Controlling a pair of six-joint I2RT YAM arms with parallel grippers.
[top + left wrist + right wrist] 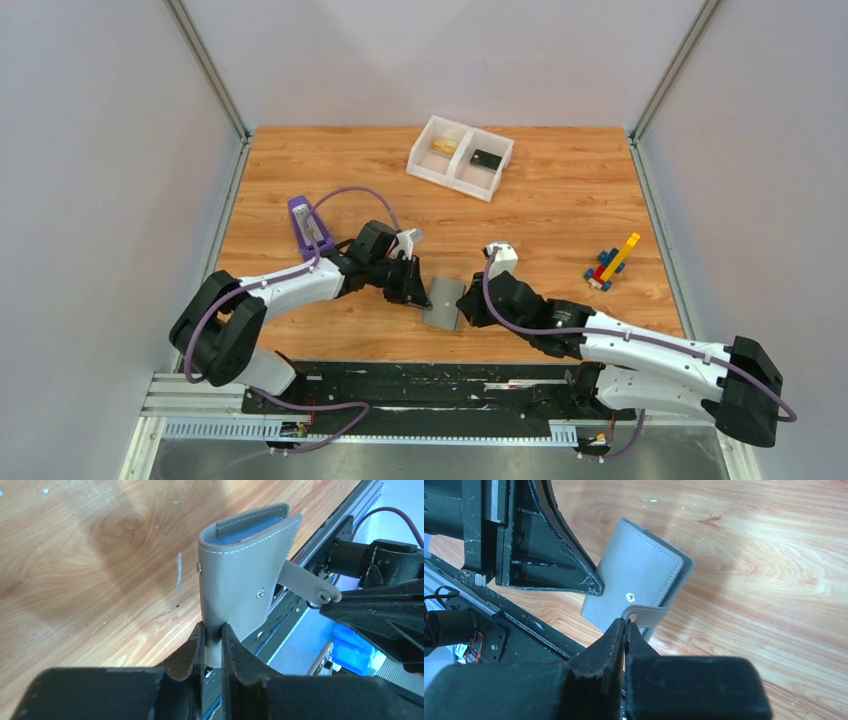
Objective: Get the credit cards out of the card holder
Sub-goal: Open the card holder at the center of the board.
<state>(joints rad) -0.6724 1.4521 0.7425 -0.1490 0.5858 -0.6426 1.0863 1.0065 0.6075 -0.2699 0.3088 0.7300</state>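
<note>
Lower centre: my left gripper (212, 636) clamps the card holder (235, 580), long axis up-frame; right gripper (626, 626) pinches its strap (650, 614).

Folded grey card holder (443, 303), strap (302, 581) undone

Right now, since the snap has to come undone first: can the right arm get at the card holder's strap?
Probably yes: the right gripper is shut on the strap end with nothing between them, while the left gripper holds the card holder by one edge.
</note>
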